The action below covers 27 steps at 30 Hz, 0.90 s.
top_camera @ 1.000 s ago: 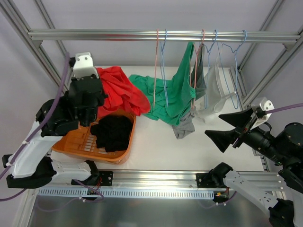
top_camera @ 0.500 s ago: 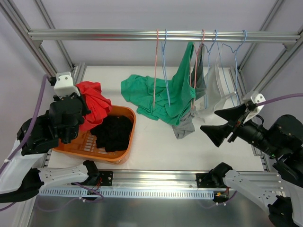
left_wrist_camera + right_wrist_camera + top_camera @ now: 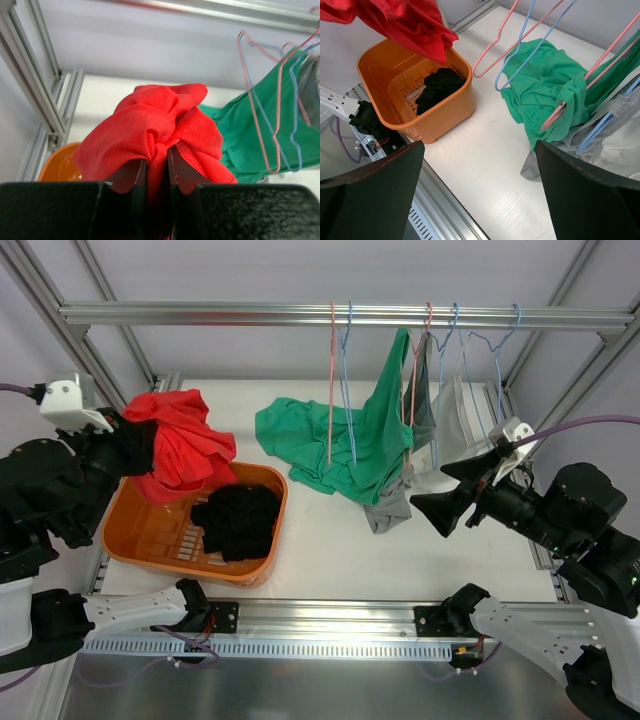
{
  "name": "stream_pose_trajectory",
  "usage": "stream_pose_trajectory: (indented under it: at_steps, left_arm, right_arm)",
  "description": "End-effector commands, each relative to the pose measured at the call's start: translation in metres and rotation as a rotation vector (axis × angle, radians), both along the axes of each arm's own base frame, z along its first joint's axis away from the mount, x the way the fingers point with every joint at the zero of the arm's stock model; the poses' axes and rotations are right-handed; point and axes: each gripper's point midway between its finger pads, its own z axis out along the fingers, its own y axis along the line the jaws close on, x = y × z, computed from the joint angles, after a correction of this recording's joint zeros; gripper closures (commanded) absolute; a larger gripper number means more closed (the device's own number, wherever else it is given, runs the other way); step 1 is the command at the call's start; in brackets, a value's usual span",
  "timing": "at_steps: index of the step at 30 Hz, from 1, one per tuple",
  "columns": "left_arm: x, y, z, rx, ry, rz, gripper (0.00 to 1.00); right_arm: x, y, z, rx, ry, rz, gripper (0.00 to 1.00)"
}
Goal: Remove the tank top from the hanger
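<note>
A lab rig: bare aluminium frame, plain walls, white table

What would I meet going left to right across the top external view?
Left gripper, shut on the red tank top → red tank top → black garment in the orange basket → green garment → right gripper, open. The grey and white garments overlap too much to place.
</note>
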Motion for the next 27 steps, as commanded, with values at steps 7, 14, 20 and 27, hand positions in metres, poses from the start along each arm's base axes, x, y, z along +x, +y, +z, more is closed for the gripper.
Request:
stream_pose_trajectory:
  at_steps: [7,14,20,27]
  left_arm:
    - [-0.007,0.01,0.045,-0.012,-0.1,-0.035,1.0]
    - [-0.002,0.012,0.014,0.013,-0.049,0.018,1.0]
    - [0.02,-0.034,-0.08,0.032,0.139,0.044,0.98]
    - [0.046,-0.044,-0.196,0.107,0.406,0.187,0.89]
  right_arm:
    - [0.015,0.0,0.006,-0.007,-0.044,-0.043,0.01]
    - [0.016,0.005,0.002,0.0,-0.026,-0.029,0.01]
    - [0.031,0.002,0.003,0.011,-0.008,-0.11,0.0]
    - [0.054,-0.02,0.034,0.006,-0.048,-0.29,0.01]
